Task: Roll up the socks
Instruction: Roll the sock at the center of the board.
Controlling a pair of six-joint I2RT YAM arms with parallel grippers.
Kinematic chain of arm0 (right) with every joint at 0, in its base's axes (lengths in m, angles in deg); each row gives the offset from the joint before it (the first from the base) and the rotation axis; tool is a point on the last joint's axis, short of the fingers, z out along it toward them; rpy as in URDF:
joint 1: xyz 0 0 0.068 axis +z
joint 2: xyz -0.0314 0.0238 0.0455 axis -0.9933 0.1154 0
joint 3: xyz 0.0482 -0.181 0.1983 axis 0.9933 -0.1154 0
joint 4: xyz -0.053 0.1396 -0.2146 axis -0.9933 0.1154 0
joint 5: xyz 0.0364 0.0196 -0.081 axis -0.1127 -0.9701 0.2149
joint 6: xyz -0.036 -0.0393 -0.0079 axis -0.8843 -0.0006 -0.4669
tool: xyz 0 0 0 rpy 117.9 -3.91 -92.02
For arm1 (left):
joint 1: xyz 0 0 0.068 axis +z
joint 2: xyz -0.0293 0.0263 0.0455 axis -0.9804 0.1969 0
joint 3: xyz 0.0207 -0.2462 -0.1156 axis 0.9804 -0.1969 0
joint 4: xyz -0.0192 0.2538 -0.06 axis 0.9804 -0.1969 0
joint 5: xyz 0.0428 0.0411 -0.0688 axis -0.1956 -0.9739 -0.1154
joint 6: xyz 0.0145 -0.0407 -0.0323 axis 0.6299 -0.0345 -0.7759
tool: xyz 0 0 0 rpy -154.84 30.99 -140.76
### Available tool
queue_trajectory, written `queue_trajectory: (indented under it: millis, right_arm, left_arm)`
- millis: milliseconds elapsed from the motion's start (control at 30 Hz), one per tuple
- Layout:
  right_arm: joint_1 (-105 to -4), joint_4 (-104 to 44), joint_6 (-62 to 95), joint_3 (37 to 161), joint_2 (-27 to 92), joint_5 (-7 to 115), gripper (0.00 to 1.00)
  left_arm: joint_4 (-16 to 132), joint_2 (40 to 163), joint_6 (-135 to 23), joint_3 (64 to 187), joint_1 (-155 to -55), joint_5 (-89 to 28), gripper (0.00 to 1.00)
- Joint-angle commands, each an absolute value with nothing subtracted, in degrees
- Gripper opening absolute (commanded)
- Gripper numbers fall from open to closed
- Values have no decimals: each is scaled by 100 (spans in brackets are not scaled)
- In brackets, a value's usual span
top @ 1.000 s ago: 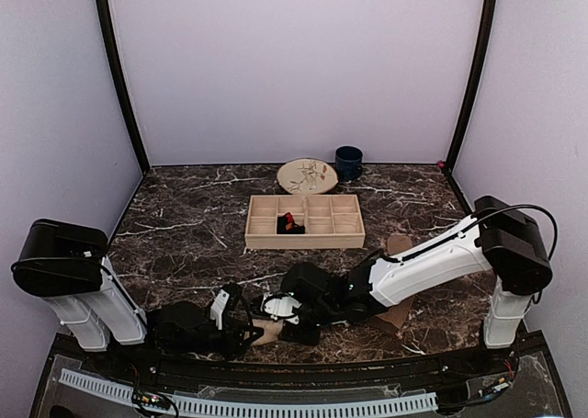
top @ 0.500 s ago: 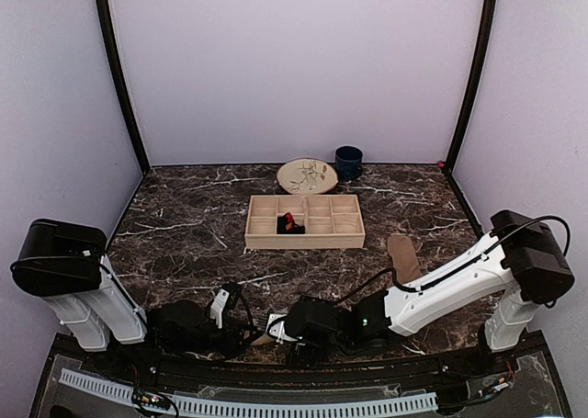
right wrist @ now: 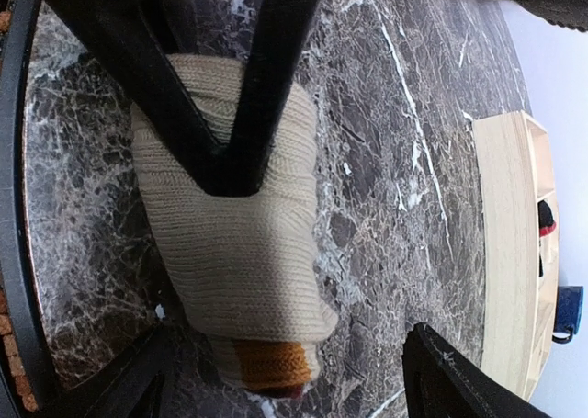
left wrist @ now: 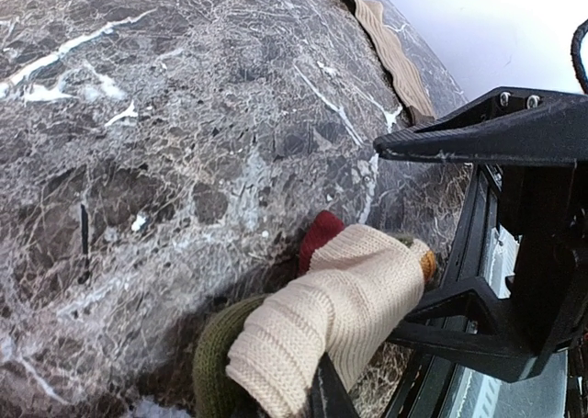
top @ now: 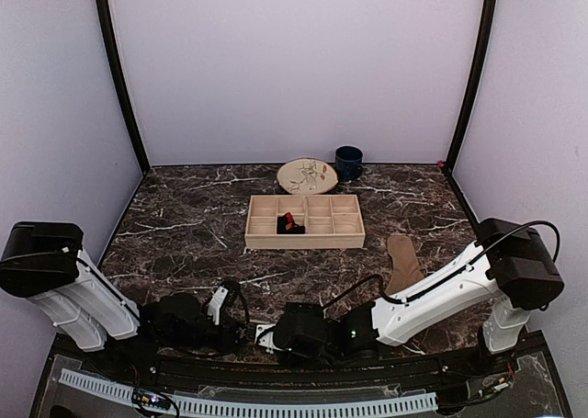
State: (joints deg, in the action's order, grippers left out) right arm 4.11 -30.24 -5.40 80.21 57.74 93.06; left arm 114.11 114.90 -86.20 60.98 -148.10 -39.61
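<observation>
Pinches half-rolled cream sock [left wrist: 331,317] in left gripper [top: 230,310], well nearside of tray [top: 305,244]; spreads right gripper [right wrist: 294,372] wide over it. Leaves tan sock [top: 401,260] flat right of tray, black sock [top: 288,223] inside tray.

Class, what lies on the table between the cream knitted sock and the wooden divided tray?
Only bare marble table; the right wrist view shows that stretch between the cream sock and the wooden tray clearly.

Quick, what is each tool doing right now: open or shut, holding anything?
Left tool: shut on the rolled beige sock.
Right tool: open, straddling that sock, not gripping it.
</observation>
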Motion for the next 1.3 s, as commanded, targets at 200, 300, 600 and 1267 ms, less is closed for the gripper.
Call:
queue_trajectory:
  millis: [200, 300, 600, 1267]
  right_arm:
    - [658, -3347, -1359, 8474, 6276, 9831, 85]
    - [654, -3149, -1430, 8658, 6401, 9734, 84]
    - [500, -2415, -1448, 8901, 6592, 9053, 68]
    - [-238, -1515, -942, 9245, 7057, 7728, 49]
  left_arm:
    - [9879, 11162, -8558, 6302, -14606, -3437, 8]
    - [9856, 11148, -8576, 6325, -14552, -3335, 7]
    - [9540, 10836, -8610, 6421, -14343, -3015, 6]
    - [9423, 10860, -8696, 6632, -14041, -2302, 7]
